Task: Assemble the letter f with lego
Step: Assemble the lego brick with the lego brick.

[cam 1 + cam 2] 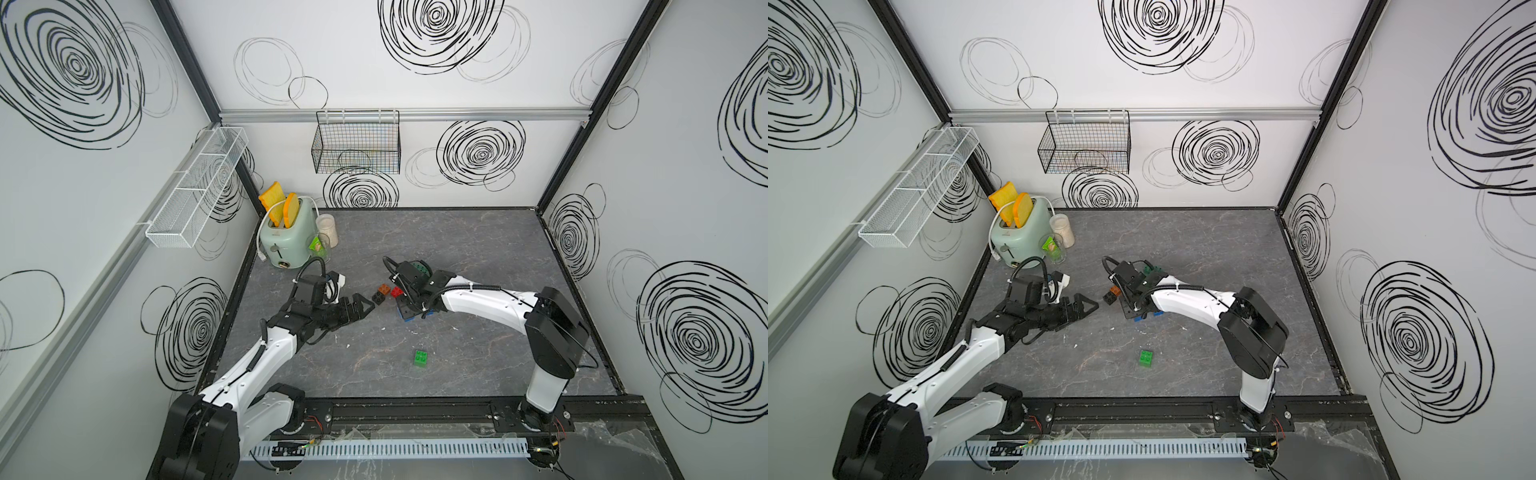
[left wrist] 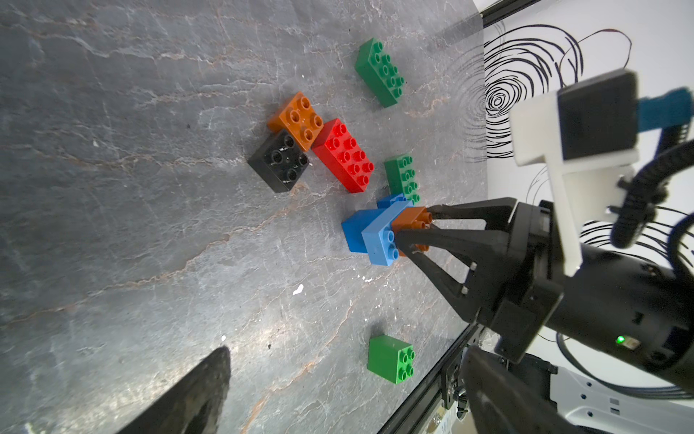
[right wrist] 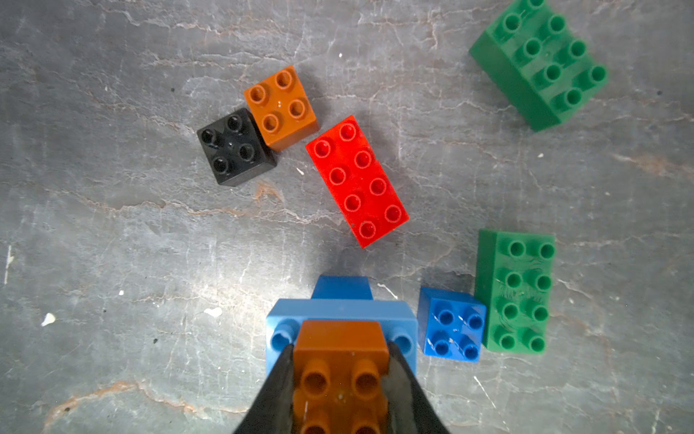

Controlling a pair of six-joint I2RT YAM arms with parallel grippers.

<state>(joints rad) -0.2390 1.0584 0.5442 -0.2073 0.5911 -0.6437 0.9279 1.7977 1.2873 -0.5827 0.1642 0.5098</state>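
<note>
A square green brick (image 1: 421,358) sits alone on the grey table (image 1: 478,374), nearest the front. Farther in, the left claw (image 1: 360,308) hangs released and empty. The right claw (image 3: 340,347) is clenched on an orange brick (image 3: 338,375), which is stacked on a light blue brick (image 3: 338,310). Beyond lie a black brick (image 3: 234,146), a red brick (image 3: 356,180), then green oblongs (image 3: 516,293)
</note>
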